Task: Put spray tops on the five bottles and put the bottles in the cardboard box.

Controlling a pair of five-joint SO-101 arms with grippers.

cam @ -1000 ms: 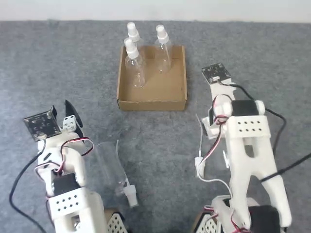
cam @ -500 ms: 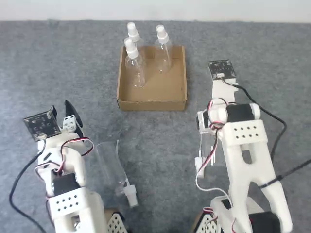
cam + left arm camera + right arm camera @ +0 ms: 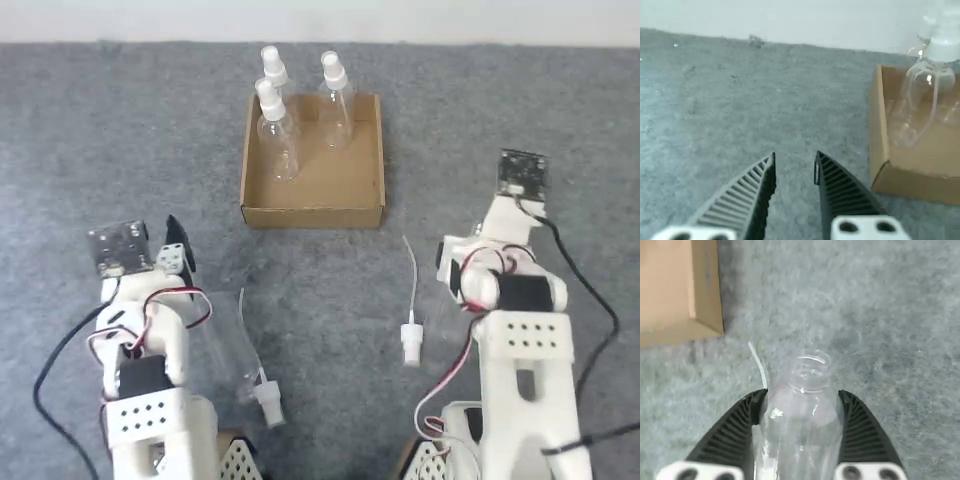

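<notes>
Nothing to call here: no text, label, brand, number or sign could be read on anything in view.

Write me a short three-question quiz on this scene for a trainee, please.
1. How many bottles stand in the cardboard box?
2. True or false: the bottle held in the right gripper already has a spray top on it.
3. Where does the loose spray top lie? A in the box; B on the carpet; C on a bottle.
Key: 1 three; 2 false; 3 B.
</notes>
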